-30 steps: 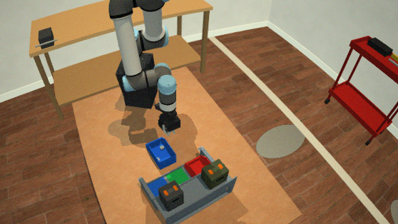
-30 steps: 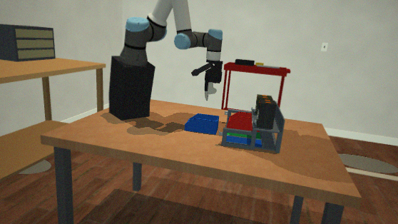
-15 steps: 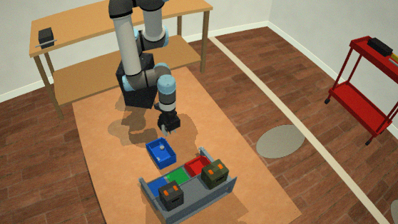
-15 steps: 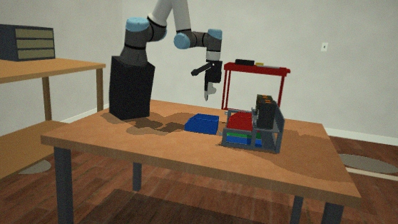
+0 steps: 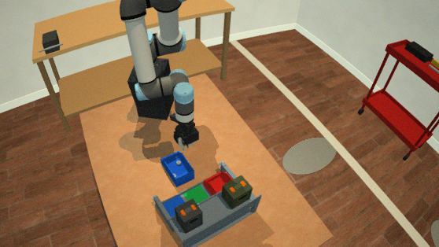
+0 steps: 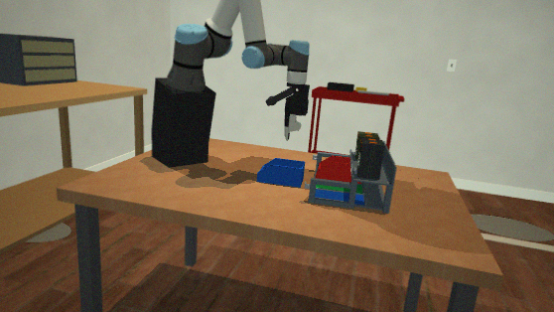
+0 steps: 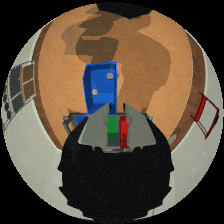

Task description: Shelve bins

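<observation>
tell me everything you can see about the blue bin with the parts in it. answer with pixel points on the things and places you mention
The blue bin (image 5: 173,171) (image 6: 281,174) (image 7: 101,100) is an open-topped, roughly rectangular box, plastic by its look. It sits on the tabletop (image 5: 130,189) (image 6: 199,206) (image 7: 145,30), in front of the shelf and outside it. Two small pale parts lie apart on its floor. The claw (image 5: 185,145) (image 6: 288,136) (image 7: 117,103) is above the table, not touching it.

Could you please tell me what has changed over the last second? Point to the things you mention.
Very little: the gripper (image 5: 183,145) (image 6: 287,134) (image 7: 117,103) seems to have shifted or turned slightly, too little to tell which way. Nothing was taken hold of. The blue bin (image 5: 178,170) (image 6: 281,174) (image 7: 102,82) and red bin (image 5: 217,182) (image 6: 335,169) (image 7: 124,134) stayed put.
</observation>
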Robot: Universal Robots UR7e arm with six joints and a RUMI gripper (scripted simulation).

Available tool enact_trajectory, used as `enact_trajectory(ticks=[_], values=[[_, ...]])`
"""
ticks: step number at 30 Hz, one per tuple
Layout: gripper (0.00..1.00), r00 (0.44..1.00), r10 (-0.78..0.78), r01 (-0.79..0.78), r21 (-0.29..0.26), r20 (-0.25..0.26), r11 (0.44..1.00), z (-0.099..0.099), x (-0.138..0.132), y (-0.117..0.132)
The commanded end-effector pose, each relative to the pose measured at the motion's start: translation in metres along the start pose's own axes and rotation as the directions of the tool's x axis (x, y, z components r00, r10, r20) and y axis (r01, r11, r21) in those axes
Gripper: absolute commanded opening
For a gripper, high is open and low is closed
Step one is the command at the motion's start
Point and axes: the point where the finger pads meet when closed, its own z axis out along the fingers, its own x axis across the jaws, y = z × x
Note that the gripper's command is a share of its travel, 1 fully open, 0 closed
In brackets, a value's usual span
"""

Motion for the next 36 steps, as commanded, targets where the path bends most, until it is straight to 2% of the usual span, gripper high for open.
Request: enact_trajectory(ticks=[1, 21, 36], values=[[0.15, 1.000, 0.000, 0.000, -0.001, 0.000, 1.000, 0.000, 0.000, 0.000], [0.15, 1.000, 0.000, 0.000, -0.001, 0.000, 1.000, 0.001, 0.000, 0.000], [0.15, 1.000, 0.000, 0.000, -0.001, 0.000, 1.000, 0.014, 0.000, 0.000]])
